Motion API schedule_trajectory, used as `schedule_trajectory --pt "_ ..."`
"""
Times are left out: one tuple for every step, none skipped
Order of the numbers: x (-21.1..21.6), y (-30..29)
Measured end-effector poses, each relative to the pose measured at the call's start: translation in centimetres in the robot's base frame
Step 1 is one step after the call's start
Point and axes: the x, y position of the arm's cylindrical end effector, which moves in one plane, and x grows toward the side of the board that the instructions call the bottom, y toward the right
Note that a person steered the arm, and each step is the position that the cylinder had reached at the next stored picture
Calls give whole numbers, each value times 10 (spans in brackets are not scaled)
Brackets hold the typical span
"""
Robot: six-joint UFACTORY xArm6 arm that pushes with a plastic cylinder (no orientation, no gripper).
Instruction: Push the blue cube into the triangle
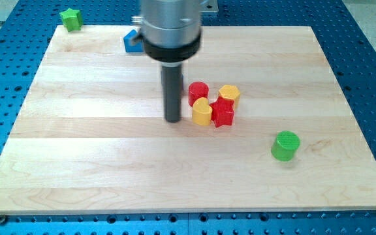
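My tip (172,120) rests on the wooden board (96,150), just left of a tight cluster of small blocks. The cluster holds a red cylinder (198,92), a yellow hexagonal block (229,94), a yellow rounded block (202,112) and a red star-shaped block (223,113). The tip stands close beside the yellow rounded block; I cannot tell if it touches. A blue block (131,42) shows at the board's top edge, mostly in view just left of the arm's housing, but its shape is unclear. I cannot make out a triangle-shaped block.
A green cylinder (285,145) stands at the view's lower right. A green star-shaped block (71,19) lies at the top left corner, at the board's edge. The arm's grey housing (171,26) covers the top middle. A blue perforated table (371,52) surrounds the board.
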Motion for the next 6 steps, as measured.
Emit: schedule_trajectory --pt "-7 -5" --pt "-40 12" --pt "-77 23" --pt "-100 38" --pt "-123 60" --pt "-145 26"
